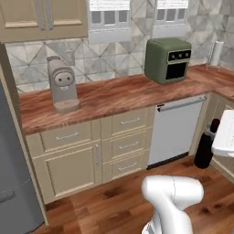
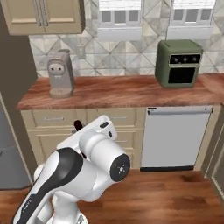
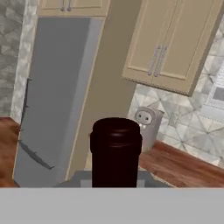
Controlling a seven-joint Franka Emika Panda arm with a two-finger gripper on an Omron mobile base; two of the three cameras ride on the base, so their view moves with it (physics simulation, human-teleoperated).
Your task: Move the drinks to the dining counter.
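Observation:
My gripper (image 3: 116,180) is shut on the slim black bottle (image 3: 116,151), one of the drinks, which stands upright between the fingers at the centre of the hand view. In the left base view the same black bottle (image 1: 204,151) hangs at the right edge, just left of my white hand (image 1: 226,138), above the wooden floor and in front of the corner cabinets. In the right base view my arm covers most of the bottle, leaving a dark tip (image 2: 78,126) above the forearm. The dining counter is out of view.
A wood-top wall counter (image 1: 114,98) carries a grey coffee machine (image 1: 62,85), a green toaster oven (image 1: 167,60) and a paper towel roll (image 1: 216,54). A dishwasher (image 1: 175,131) and beige drawers (image 1: 68,155) sit below it. A grey fridge (image 3: 52,96) stands at the left.

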